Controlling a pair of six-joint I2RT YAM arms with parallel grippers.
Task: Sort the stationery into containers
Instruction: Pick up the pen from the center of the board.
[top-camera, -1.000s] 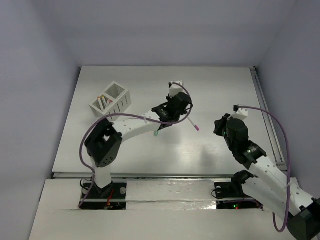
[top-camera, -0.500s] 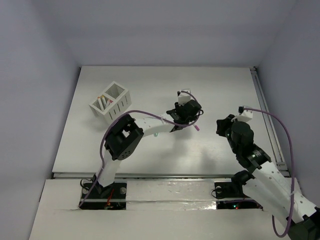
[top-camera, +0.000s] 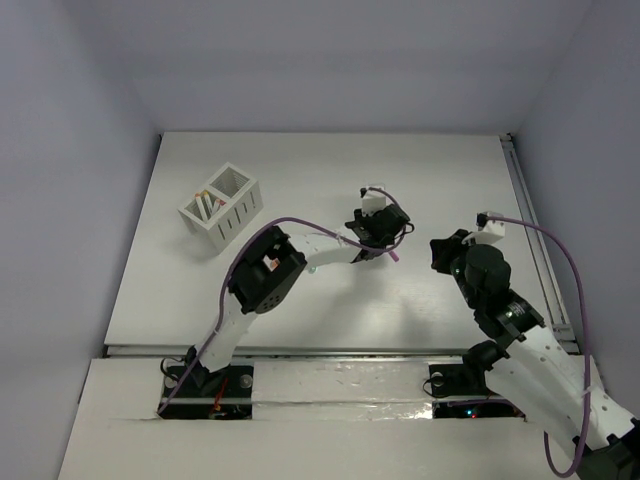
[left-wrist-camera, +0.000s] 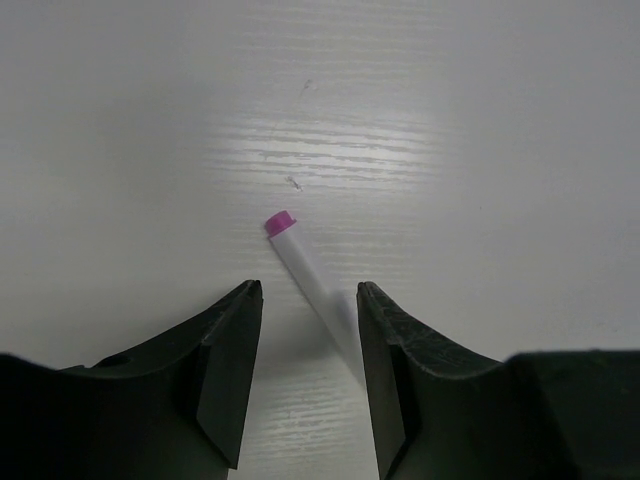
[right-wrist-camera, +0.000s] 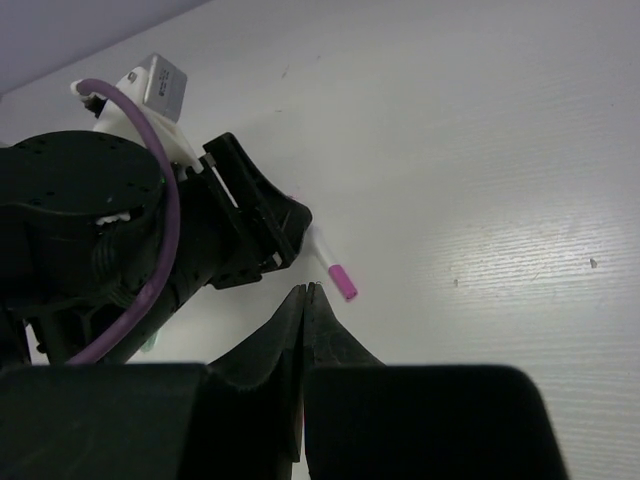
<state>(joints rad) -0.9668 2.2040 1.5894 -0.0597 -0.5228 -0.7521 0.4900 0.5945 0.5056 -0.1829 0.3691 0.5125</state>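
One magenta-capped pen (left-wrist-camera: 308, 278) lies flat on the table (left-wrist-camera: 480, 120), between the two spread fingers of the left gripper (left-wrist-camera: 307, 300). Well apart to its left stands one white box (top-camera: 235, 215) of two compartments, with leaning pens (top-camera: 205, 203) in one, too small to count. The right gripper (right-wrist-camera: 303, 292) hovers near the pen, its fingers pressed together on nothing.

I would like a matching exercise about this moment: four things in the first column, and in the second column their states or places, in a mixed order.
Column one
1. left gripper
2. right gripper
3. magenta-capped pen
4. white box

Column two
A. jaws shut, holding nothing
B. lies flat on the table
C. jaws open, one on each side of the pen
D. stands toward the far left

Pairs: 1-C, 2-A, 3-B, 4-D
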